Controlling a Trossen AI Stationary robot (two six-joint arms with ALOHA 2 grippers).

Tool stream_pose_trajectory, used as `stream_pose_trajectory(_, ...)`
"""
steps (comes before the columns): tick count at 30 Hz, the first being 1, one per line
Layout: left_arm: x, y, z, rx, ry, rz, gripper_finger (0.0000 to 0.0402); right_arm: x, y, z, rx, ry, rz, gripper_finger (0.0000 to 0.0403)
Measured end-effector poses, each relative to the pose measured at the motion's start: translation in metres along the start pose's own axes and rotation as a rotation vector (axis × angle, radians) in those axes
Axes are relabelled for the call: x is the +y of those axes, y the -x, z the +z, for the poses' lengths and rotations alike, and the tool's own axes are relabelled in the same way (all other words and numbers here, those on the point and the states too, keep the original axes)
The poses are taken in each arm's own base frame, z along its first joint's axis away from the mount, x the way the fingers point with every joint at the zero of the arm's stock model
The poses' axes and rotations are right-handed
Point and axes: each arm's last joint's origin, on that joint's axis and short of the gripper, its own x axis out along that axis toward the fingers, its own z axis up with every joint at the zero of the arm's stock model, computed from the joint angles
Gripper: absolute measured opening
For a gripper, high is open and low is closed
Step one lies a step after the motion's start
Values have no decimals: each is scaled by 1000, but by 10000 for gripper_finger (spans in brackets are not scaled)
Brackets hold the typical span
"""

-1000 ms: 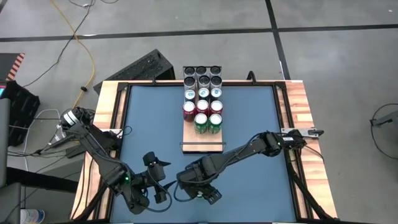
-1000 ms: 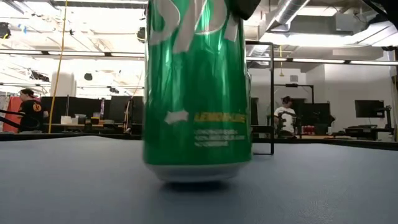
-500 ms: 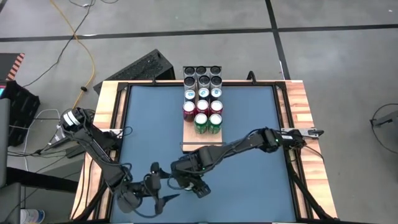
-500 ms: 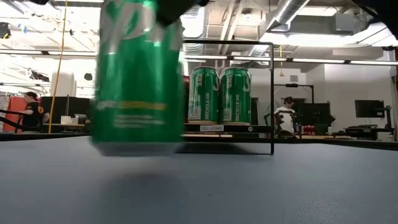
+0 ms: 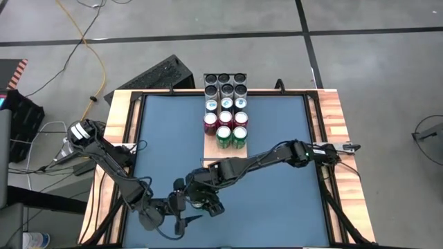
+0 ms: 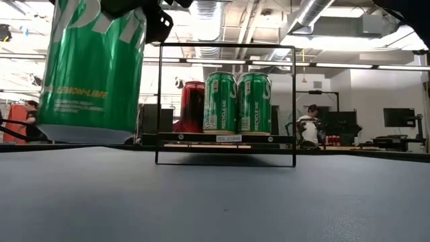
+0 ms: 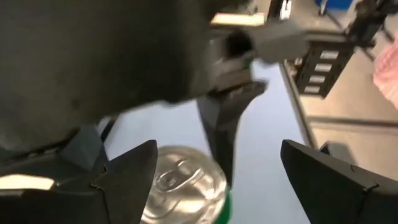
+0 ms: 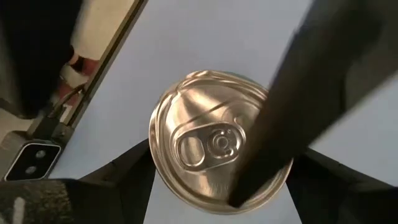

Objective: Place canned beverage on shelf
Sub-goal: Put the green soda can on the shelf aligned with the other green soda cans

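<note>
Right tool (image 5: 201, 198) clamped around upright green can (image 6: 92, 64), lifted off blue bench (image 5: 277, 200), with shelf (image 5: 225, 155) just ahead along its own arm's side; left tool (image 5: 181, 207) spread wide beside can, gripping nothing.

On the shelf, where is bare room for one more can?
The shelf's near end, between the two green cans and the wire rail, is bare wood, as is the gap left of those cans. Farther back it is packed with cans.
</note>
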Motion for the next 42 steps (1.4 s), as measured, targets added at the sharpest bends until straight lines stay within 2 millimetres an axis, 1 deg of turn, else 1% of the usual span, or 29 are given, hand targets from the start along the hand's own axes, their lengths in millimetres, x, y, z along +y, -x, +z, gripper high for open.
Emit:
stream_pose_trajectory(6,0,-13,-18,57,-30,27,300,-3,0,-4,36,-6,-9,311)
stream_pose_trajectory(9,-4,-19,-27,68,-4,24,284,-2,-1,-8,72,-11,-4,311)
stream_pose_trajectory(11,-7,-23,-32,64,6,20,274,-3,0,-7,64,0,-8,310)
stream_pose_trajectory(15,-10,-25,-35,48,29,13,264,-3,0,-7,72,24,-15,311)
stream_pose_trajectory(19,-10,-25,-34,36,45,22,261,-6,1,-8,79,12,-17,311)
stream_pose_trajectory(23,-10,-25,-34,39,55,15,261,-5,10,-8,86,9,-17,311)
stream_pose_trajectory(27,-9,-27,-34,63,73,-10,261,-6,30,-4,57,6,-29,311)
stream_pose_trajectory(31,-7,-30,-33,64,84,-12,261,-5,55,0,23,0,-53,311)
stream_pose_trajectory(34,-6,-31,-31,46,89,-3,261,-1,88,3,-12,-8,-86,311)
stream_pose_trajectory(36,-5,-31,-31,46,85,1,261,5,120,6,-76,-18,-114,311)
stream_pose_trajectory(39,-4,-33,-29,43,96,6,261,14,161,7,-147,-52,-128,311)
stream_pose_trajectory(40,-4,-34,-28,35,104,6,261,17,172,7,-171,-66,-127,311)
stream_pose_trajectory(42,-4,-34,-25,11,109,-5,261,25,190,6,-208,-94,-138,311)
